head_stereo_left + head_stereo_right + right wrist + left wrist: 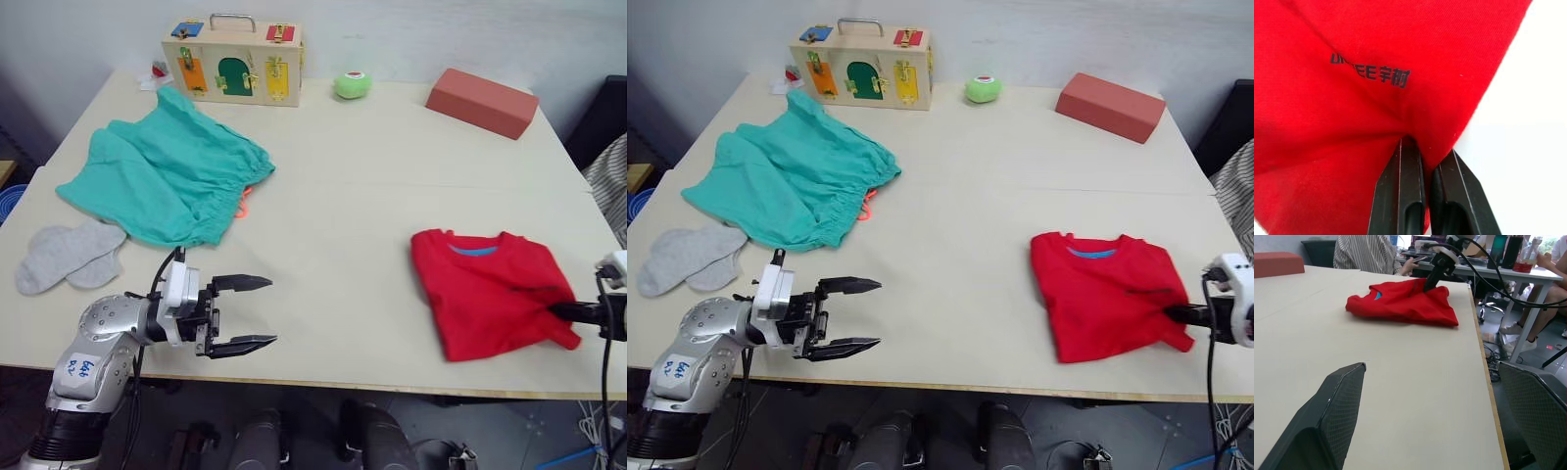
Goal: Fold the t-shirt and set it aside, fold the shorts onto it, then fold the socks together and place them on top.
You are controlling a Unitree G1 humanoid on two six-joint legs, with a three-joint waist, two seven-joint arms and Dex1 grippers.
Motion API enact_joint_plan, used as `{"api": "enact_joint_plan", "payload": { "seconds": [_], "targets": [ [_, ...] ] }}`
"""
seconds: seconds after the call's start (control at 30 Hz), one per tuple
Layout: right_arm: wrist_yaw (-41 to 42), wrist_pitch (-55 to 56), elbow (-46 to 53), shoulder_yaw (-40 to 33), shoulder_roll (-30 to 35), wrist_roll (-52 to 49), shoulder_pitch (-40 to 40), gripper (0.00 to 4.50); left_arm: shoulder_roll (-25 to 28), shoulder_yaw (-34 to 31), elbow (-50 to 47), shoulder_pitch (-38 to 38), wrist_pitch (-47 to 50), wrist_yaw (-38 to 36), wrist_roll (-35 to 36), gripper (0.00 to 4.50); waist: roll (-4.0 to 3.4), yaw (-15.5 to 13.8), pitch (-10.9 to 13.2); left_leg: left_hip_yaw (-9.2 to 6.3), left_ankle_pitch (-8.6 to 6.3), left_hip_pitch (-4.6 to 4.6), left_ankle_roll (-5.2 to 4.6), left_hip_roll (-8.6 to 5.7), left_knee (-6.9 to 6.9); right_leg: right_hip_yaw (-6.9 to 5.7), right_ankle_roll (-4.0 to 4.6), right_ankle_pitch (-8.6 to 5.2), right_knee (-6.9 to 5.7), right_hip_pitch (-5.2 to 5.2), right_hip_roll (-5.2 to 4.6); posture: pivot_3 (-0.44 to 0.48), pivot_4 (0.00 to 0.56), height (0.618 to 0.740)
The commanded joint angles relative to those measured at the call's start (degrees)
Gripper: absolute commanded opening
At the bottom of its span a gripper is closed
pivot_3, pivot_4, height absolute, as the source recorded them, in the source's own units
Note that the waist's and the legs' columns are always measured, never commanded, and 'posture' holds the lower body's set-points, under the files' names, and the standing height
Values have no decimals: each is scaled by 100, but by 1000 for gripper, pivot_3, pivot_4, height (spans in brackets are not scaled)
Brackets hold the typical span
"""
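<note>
- T-shirt (487, 288): one, red, folded into a rough square, lying near the front right corner of the table (372, 186); a blue label shows inside the neck.
- Shorts (167, 174): one pair, teal-green, spread loosely at the far left of the table, with an orange-pink drawstring (243, 204) poking out at the waist.
- Socks (69, 256): two, light grey, lying flat and overlapping just in front of the shorts near the left edge.
- Left gripper (257, 312): one, hovering over the front edge of the table on the left, fingers spread wide, nothing between them, well apart from every garment.
- Right gripper (556, 311): one, at the right edge of the t-shirt, fingers pinched together on a bunched fold of the red cloth.
- Other items along the far edge: one wooden latch box (233, 62) with a metal handle, one green ball (352, 85), one red-brown block (481, 102).
- Left wrist view: shows the t-shirt (1403, 302) from table level with the right gripper (1430, 284) pressed into it, plus a person (1371, 253) in a striped shirt seated beyond the table.
- Right wrist view: shows dark printed lettering (1370, 71) on the t-shirt, and the two black fingers (1400, 191) nearly touching with cloth drawn into a crease at their tips.
</note>
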State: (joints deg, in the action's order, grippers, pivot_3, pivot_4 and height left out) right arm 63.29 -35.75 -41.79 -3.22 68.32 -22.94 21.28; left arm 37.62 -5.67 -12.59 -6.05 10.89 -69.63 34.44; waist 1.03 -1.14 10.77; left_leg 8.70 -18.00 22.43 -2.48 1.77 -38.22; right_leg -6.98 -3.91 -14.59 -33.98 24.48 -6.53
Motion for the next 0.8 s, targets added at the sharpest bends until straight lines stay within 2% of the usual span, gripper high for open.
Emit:
{"api": "enact_joint_plan", "payload": {
  "seconds": [0.03, 0.27, 0.53, 0.63, 0.8],
  "targets": [
    [41, 552, -832, 264, 115, 759, 341, 45, 49, -47, -74, -28, -56, -33, 3, 4500, -1, 7, 0, 2, -5, 0, 13, -1, 0, 5, 4, 7, 0, 0, -2, 0, 150, 740],
    [-161, 688, -1792, 335, 46, 1383, 998, 45, 109, -121, -49, 42, -97, -40, -15, 4500, -8, 23, 0, 0, -1, 0, 36, 2, 5, 8, 15, 11, -1, 8, -5, 0, 150, 740],
    [-282, 883, -1848, -99, -282, 1321, 1156, 45, 85, -118, 228, -104, -280, -51, -84, 4500, -8, 139, 0, -4, 2, 0, 34, 4, 4, 3, 16, 10, -2, 3, -4, 0, 150, 740],
    [-192, 989, -1656, -338, -212, 1225, 979, 726, 132, -157, 372, -196, -211, -116, -29, 4500, -11, 146, -2, -2, 3, -1, 37, 2, 2, 6, 14, 16, -5, 3, -5, 0, 150, 740],
    [-102, 1957, -865, -1235, -21, 876, 214, 2462, 160, -302, 619, -336, 25, -49, 59, 4500, -31, 140, 7, -2, 19, -2, 29, 6, 9, 3, 26, 8, -21, 11, -1, 0, 150, 740]
  ]
}}
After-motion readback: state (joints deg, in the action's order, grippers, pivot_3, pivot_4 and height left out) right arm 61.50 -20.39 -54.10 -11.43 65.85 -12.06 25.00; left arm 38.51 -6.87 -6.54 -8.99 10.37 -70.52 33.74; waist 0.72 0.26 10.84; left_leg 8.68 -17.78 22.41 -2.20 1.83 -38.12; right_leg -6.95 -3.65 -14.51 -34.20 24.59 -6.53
